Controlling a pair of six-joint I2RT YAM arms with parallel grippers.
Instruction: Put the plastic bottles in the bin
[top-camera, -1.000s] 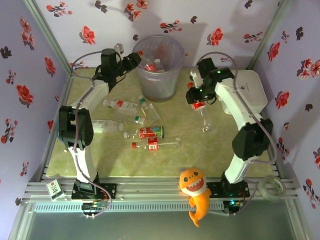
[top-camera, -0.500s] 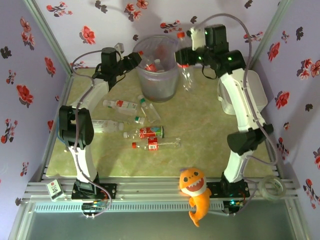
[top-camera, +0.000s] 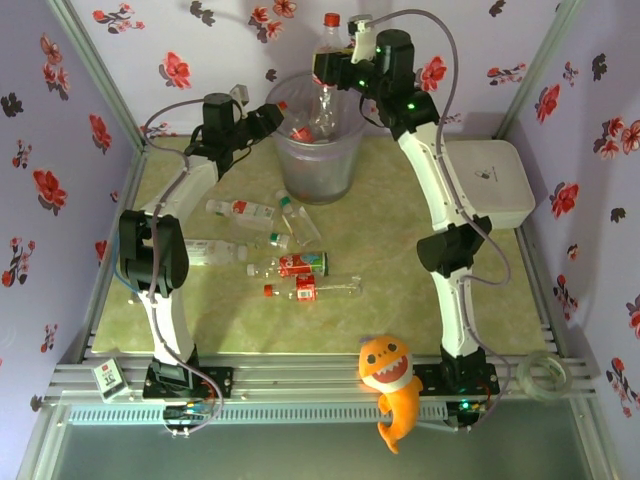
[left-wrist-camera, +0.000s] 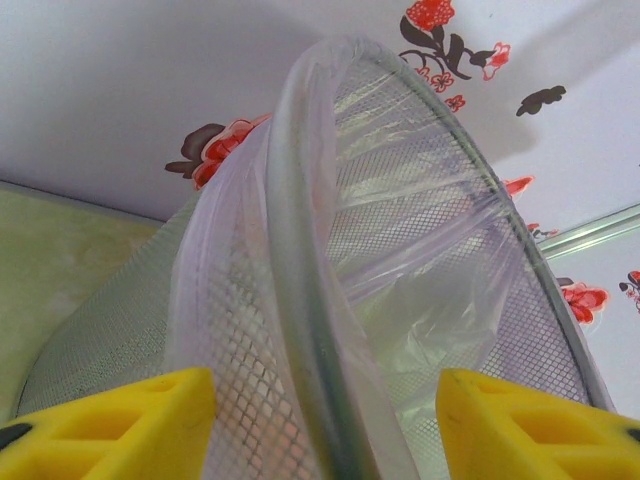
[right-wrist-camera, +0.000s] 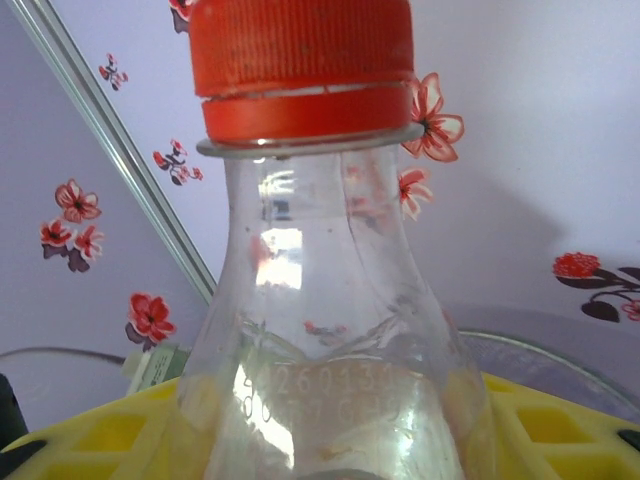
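Red-capped bottle (top-camera: 322, 100) — clamped in right gripper (top-camera: 332, 72) above the bin (top-camera: 300, 150), left gripper (top-camera: 270, 120) apart astride its rim — dropped off-centre, could clip rim, bounce out.

Top camera looks down on the whole table (top-camera: 400, 300); both close, upward-tilted wrist cameras share the bin (top-camera: 320, 175) with it.

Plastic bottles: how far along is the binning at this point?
Done: a few binned bottles lie inside the bin. In hand: the right end effector holds a red-capped bottle above the bin's mouth, not yet released. Left: about five loose bottles lie on the table.
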